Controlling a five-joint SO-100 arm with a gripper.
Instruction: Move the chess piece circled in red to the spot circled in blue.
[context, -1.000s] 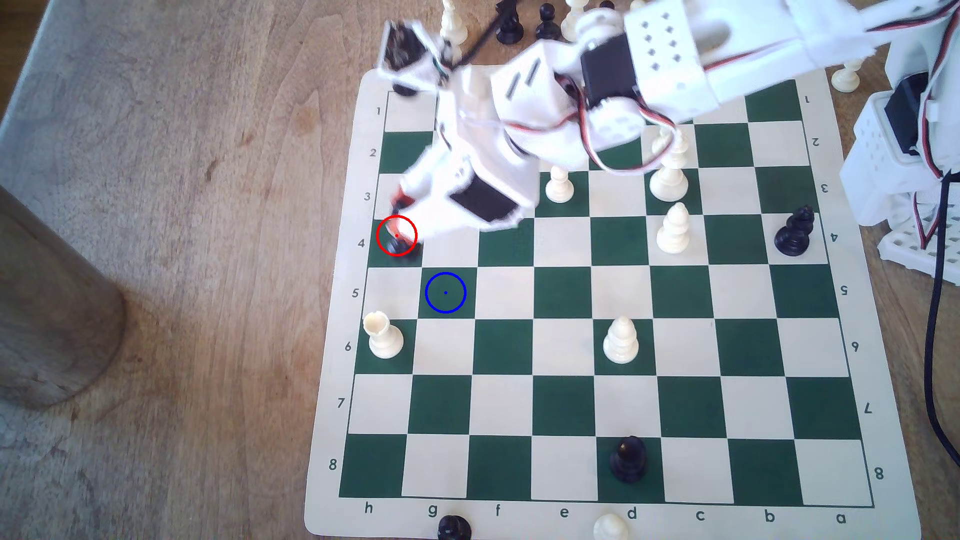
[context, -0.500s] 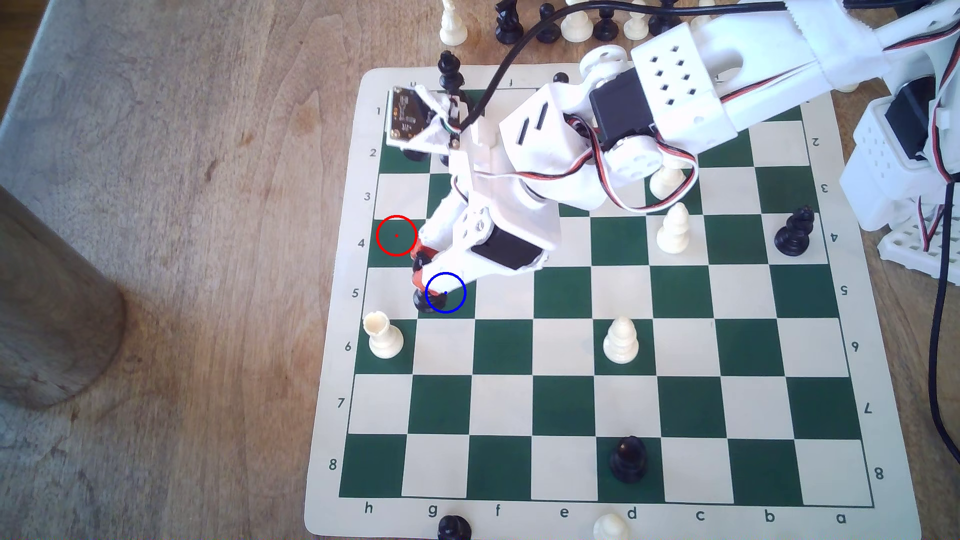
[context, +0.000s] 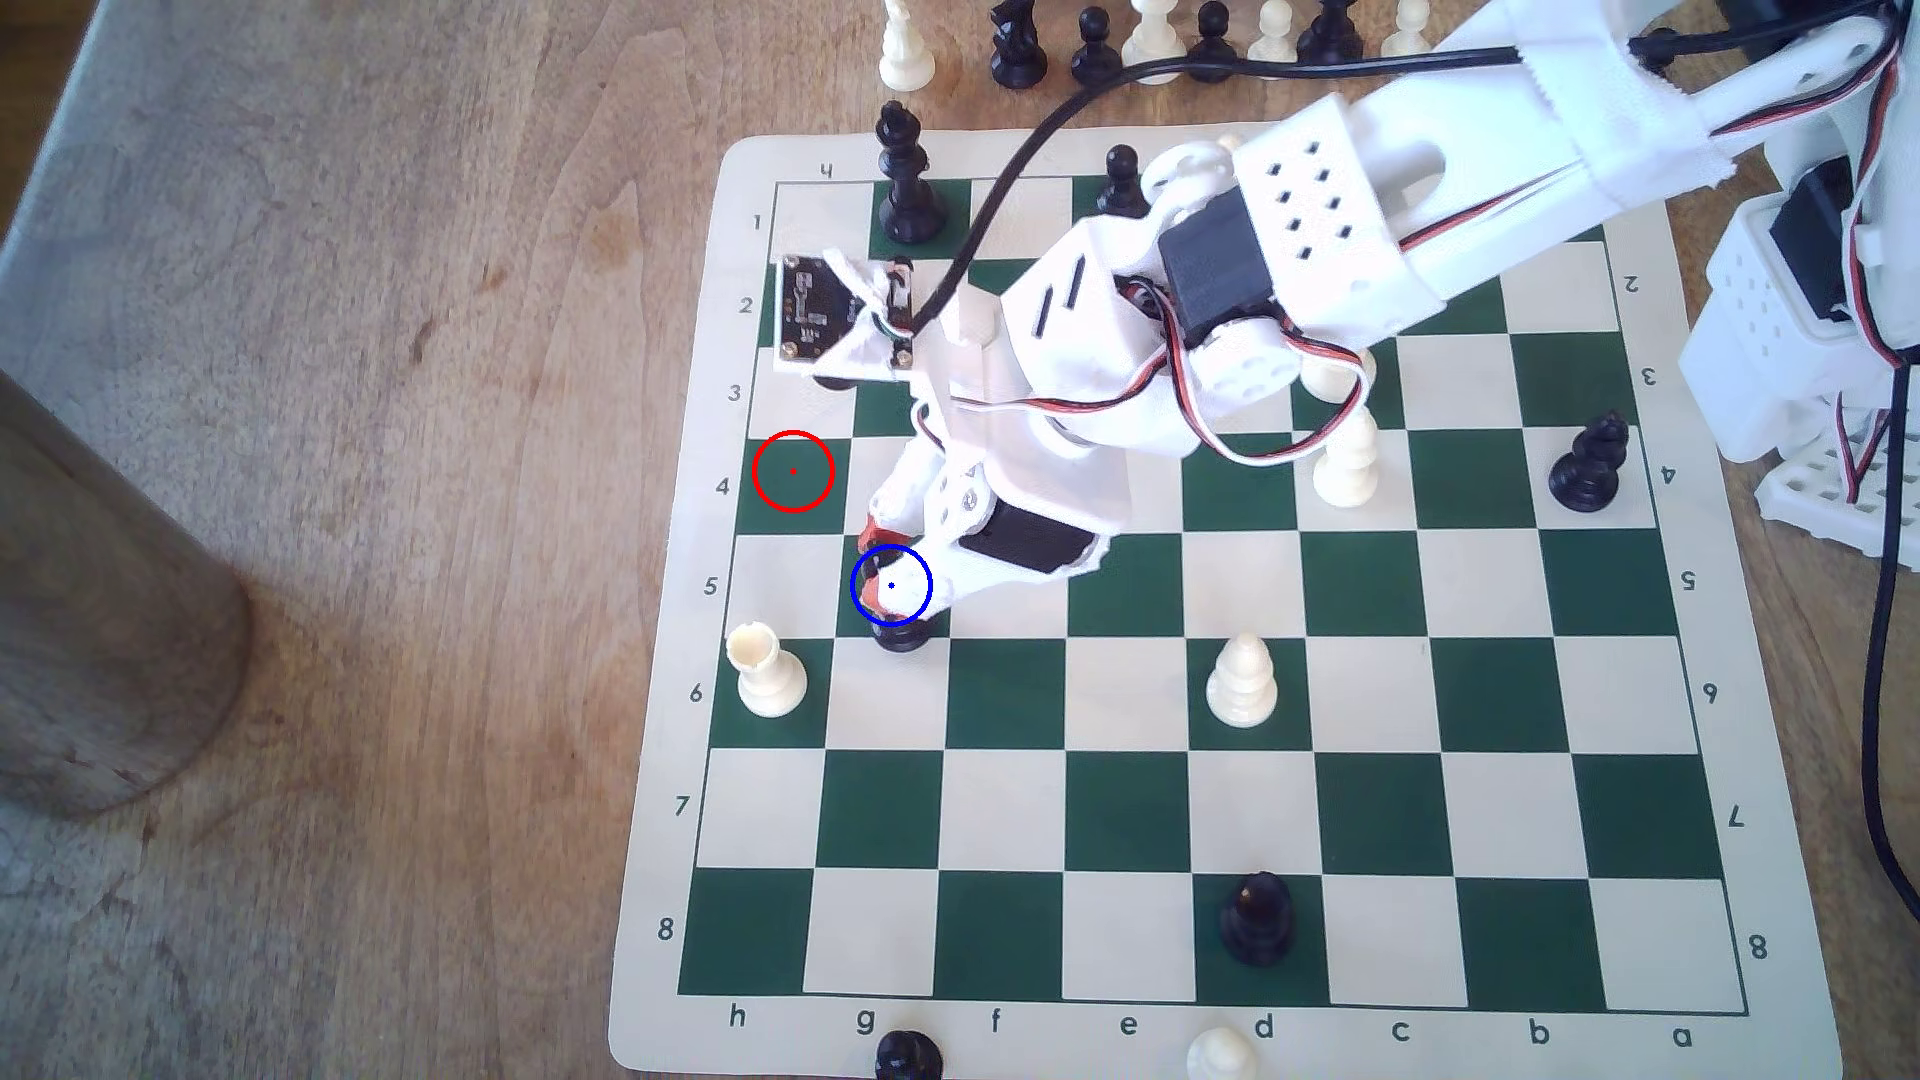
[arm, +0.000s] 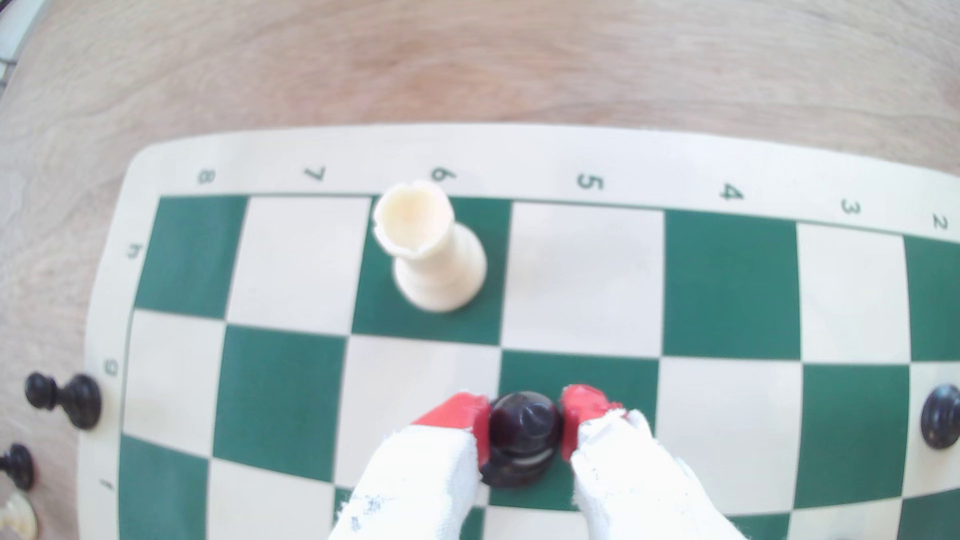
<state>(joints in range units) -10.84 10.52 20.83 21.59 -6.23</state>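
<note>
Your gripper (arm: 524, 426) is clamped on the black bishop (arm: 524, 431): in the wrist view the two red fingertips (arm: 467, 415) press against either side of its rounded head, with no gap showing. The bishop sits over the green square in row 5, the one carrying the blue ring (context: 891, 585). In the exterior view its round base (context: 900, 636) peeks out below the ring, near the square's edge toward row 6. Whether the base rests on the board or hangs just above it, you cannot tell from either view.

Going outward, the green square with the red ring (context: 793, 471) is bare. The white rook (context: 766, 672) stands one row on and one column toward the board's edge, near but not touching. The board (context: 1195, 1023) is a thin mat on a wooden table (context: 364, 519).

Here is what I think could trip you up:

- If the base is still off the mat when you open, the bishop drops and may wobble or tip, since you hold it high at the head.
- The base looks off-centre toward row 6; letting go here could leave it straddling the line rather than sitting in the ring.
- The pads could drag the head as they part and lean the piece over.
- Pulling away low risks brushing the bishop, or swinging into the rook.
</note>
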